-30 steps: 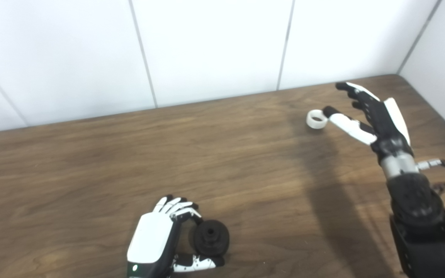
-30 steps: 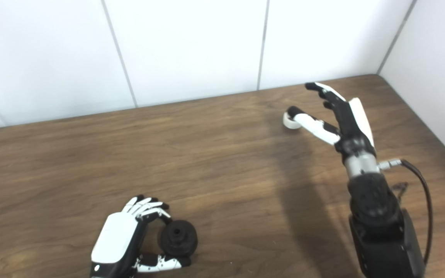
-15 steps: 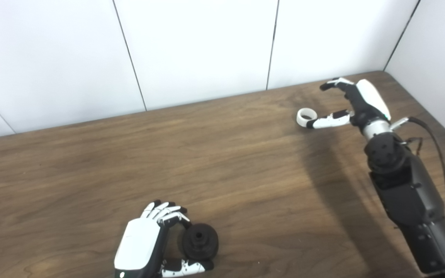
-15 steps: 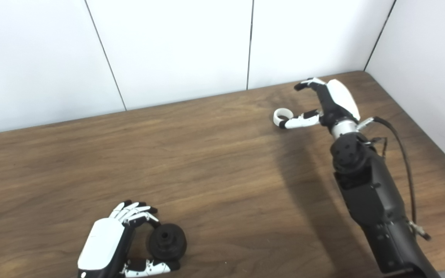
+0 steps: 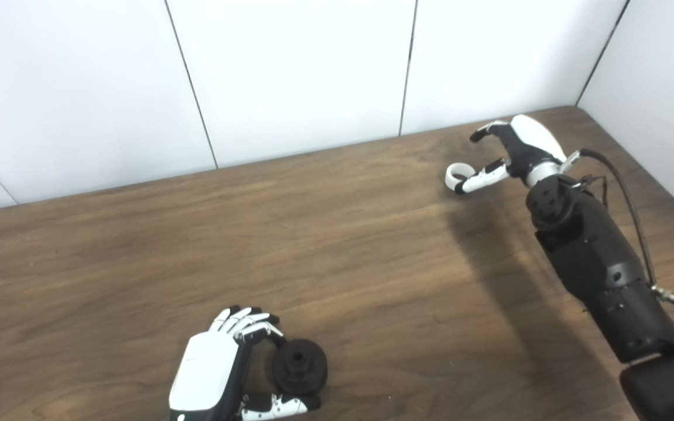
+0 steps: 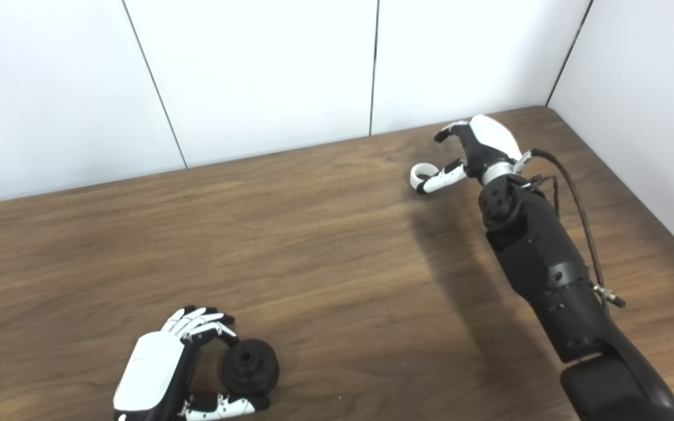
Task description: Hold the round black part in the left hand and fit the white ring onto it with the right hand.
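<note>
The round black part (image 5: 299, 366) sits low on the wooden table (image 5: 337, 245) near the front edge, its centre hole facing up. My left hand (image 5: 211, 374) is curled around it, fingers above and thumb below. The white ring (image 5: 456, 173) lies flat at the far right of the table. My right hand (image 5: 518, 146) is beside it, palm down and open. Its thumb tip touches the ring's near right side, and its fingers arch above the table behind the ring without touching it.
White wall panels (image 5: 290, 76) rise right behind the table's far edge, and a side wall (image 6: 641, 88) closes the right. A black cable (image 5: 629, 199) loops along my right forearm. Bare wood lies between the two hands.
The camera shifted. My right arm stretched farther out and the hand rolled palm down, fingers arching behind the ring with the thumb still at it. The left hand kept its hold on the black part.
</note>
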Controlling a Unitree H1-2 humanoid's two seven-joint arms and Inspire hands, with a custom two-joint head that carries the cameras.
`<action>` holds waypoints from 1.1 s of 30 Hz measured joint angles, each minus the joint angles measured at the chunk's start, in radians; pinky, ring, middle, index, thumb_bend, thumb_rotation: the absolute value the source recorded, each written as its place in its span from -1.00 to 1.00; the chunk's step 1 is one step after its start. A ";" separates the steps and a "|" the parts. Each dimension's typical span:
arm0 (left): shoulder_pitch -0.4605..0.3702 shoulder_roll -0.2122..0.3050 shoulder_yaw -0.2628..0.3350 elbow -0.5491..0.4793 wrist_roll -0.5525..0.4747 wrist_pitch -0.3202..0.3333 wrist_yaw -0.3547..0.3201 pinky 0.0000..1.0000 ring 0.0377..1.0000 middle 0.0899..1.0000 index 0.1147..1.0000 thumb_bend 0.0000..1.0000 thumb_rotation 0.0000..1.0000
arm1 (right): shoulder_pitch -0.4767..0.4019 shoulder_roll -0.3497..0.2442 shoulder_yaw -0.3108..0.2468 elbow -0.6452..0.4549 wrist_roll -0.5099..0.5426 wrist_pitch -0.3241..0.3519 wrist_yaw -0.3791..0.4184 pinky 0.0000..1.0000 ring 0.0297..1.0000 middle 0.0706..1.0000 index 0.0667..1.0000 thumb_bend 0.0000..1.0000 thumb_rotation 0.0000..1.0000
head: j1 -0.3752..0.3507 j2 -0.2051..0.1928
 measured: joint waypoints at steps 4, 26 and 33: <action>0.001 -0.003 0.001 -0.007 0.013 0.003 -0.013 0.84 0.66 0.44 -0.16 0.05 -0.90 | -0.015 0.000 0.013 0.042 0.000 0.000 0.004 0.82 0.93 0.83 0.46 0.77 -0.51 | 0.008 0.002; 0.007 -0.012 0.005 -0.016 0.029 0.005 -0.021 0.83 0.65 0.45 -0.16 0.05 -0.90 | -0.049 0.000 0.020 0.122 -0.043 0.000 0.035 0.83 0.94 0.83 0.30 0.63 -0.59 | 0.015 0.015; 0.009 -0.015 0.006 -0.016 0.030 0.004 -0.021 0.83 0.65 0.44 -0.16 0.05 -0.90 | -0.052 0.000 0.027 0.122 -0.051 0.000 0.036 0.82 0.95 0.82 0.30 0.62 -0.55 | 0.022 0.018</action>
